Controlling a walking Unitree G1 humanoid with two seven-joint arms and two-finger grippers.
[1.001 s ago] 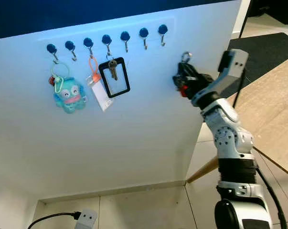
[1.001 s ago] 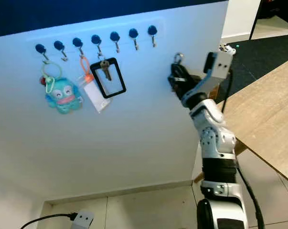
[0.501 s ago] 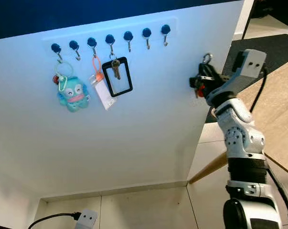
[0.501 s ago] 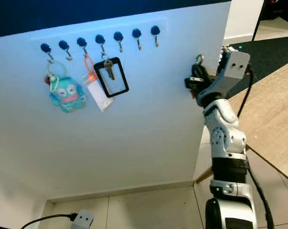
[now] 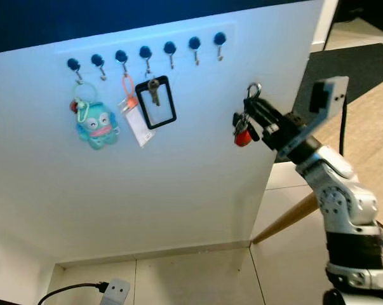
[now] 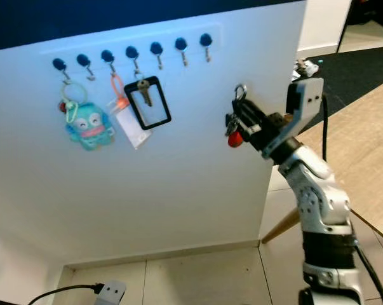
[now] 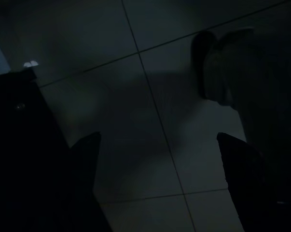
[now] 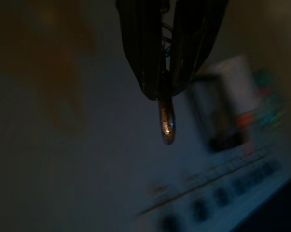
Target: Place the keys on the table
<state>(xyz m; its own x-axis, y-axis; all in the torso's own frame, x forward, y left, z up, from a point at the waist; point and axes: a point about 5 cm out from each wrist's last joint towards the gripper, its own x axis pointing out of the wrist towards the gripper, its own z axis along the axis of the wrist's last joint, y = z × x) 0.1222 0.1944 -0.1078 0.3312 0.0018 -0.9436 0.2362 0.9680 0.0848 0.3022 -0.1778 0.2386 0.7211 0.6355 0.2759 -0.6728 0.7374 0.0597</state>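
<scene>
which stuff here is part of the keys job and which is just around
In the job:
- keys, hanging from the right end effector
- wooden table, the drop spot

Just around:
- blue plush keychain
- orange-looped tag
- black badge holder
- hook rail
- my left wrist camera

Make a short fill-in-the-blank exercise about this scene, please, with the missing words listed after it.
1. The right gripper holds the keys, which have a ____ tag.
2. The row of hooks has ____ hooks.
3. The blue plush charm hangs from the ____ hook counted from the robot's left.
4. The wooden table stands to the robot's ____.

Missing words: red; seven; first; right
</scene>
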